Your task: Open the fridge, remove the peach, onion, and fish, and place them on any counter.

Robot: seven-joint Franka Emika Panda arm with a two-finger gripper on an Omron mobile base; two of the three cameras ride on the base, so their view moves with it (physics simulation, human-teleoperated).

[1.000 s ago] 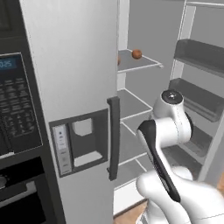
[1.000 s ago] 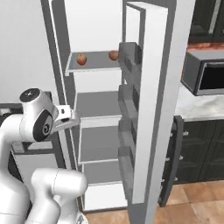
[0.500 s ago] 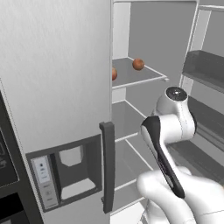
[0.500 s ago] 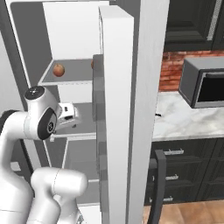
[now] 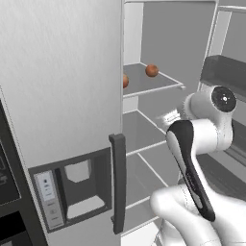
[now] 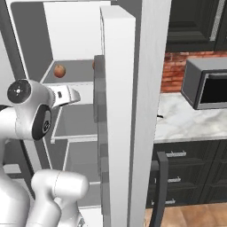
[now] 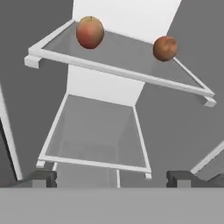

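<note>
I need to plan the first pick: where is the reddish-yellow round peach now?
In the hand view, the reddish-yellow round peach sits on the upper grey fridge shelf, near its left front edge, with the brown round onion to its right.

The white arm rises from the base and bends at the elbow, and the wrist is stretched forward. The tool (image 7: pixel 112 178) is level, its two dark fingertips (image 7: pixel 41 177) are wide apart and hold nothing.

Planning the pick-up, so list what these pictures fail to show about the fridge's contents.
- Dark-grey fish: seen on none of the grey shelves.
- Second round reddish fruit: left base view, half hidden by the brushed-metal closed door; right base view, by the open door's edge.
- Which ball is peach or brown onion: a guess.
- Lower shelves: cut off by the arm.
</note>
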